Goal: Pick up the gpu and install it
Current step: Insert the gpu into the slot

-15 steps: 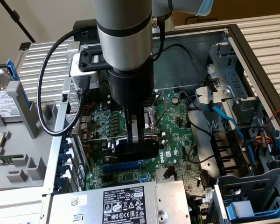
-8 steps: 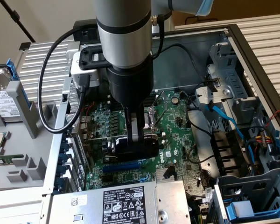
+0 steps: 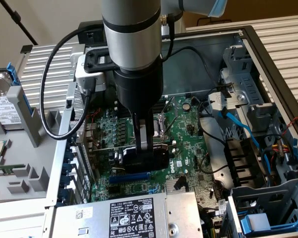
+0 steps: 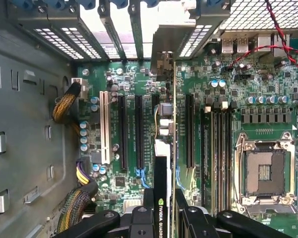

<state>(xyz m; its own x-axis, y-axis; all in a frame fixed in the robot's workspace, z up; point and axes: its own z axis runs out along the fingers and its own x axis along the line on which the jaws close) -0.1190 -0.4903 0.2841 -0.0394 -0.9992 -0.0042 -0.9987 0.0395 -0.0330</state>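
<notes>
Hand (image 3: 145,144) is clamped on the gpu (image 3: 150,159), which stands on edge right under it, down among the motherboard (image 3: 188,129) slots. Can't tell if it's seated. My worry: if the card's edge sits off the slot line, pushing could flex it or gouge the board, or the bracket (image 4: 163,63) snags the case (image 4: 25,124).

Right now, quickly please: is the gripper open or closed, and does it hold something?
Gripper: closed, holding the gpu on edge above the motherboard.
</notes>
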